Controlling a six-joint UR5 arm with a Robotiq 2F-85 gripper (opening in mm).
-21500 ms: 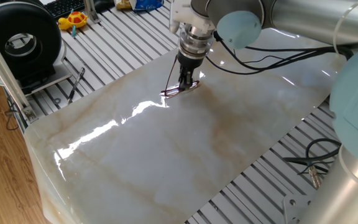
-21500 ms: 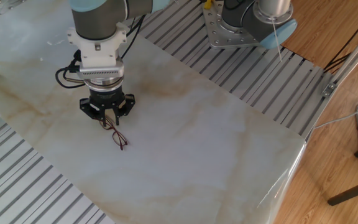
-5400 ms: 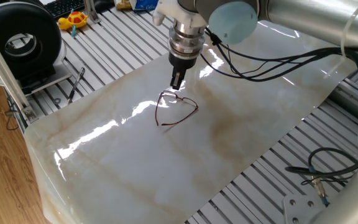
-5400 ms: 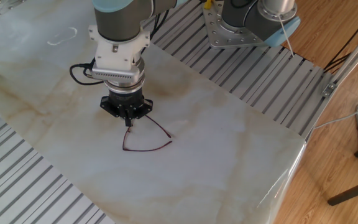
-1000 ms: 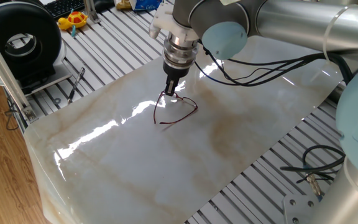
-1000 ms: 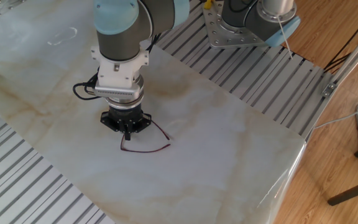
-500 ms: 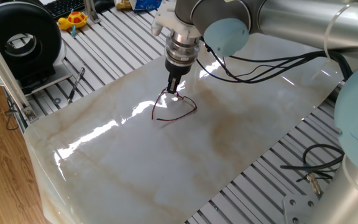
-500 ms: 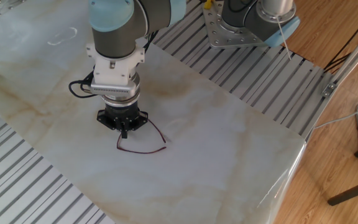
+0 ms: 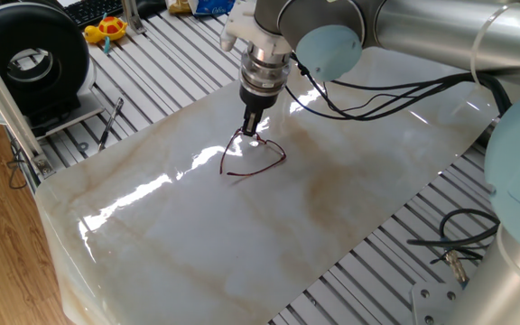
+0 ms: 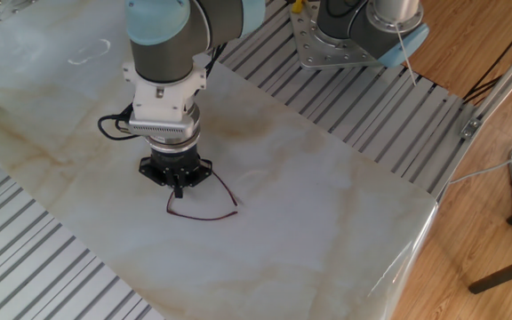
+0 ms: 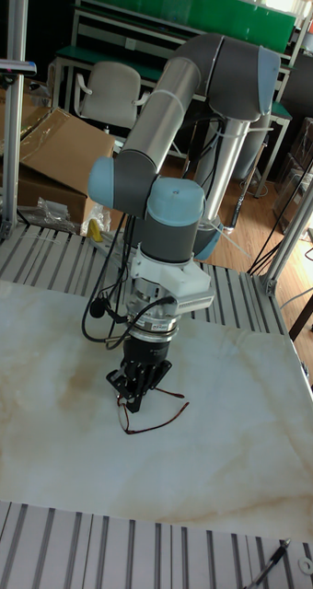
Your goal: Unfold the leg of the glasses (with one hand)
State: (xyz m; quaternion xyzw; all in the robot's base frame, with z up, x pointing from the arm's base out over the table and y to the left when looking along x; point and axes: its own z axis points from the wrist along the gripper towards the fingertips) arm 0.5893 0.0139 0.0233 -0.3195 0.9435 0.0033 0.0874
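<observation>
The glasses (image 9: 258, 162) lie on the marble slab (image 9: 242, 235), a thin dark reddish wire frame with both slim legs spread into an open loop. They also show as the glasses (image 10: 204, 210) in the other fixed view and the glasses (image 11: 158, 418) in the tall view. The hand, my black gripper (image 9: 253, 127), points straight down at the far end of the loop. Its fingers are pressed together on the frame there. The same gripper (image 10: 178, 188) and gripper (image 11: 130, 404) hides the lenses under its tip.
A black pen-like tool (image 9: 109, 124) lies on the slatted table left of the slab. A black round device (image 9: 32, 59) and a yellow toy (image 9: 108, 29) sit at the far left. Loose cables (image 9: 459, 236) lie at the right. The arm's base (image 10: 363, 31) stands beyond the slab.
Long ago the glasses were folded under the gripper; now both legs are spread. Over the last second gripper and glasses shifted slightly together, then held still.
</observation>
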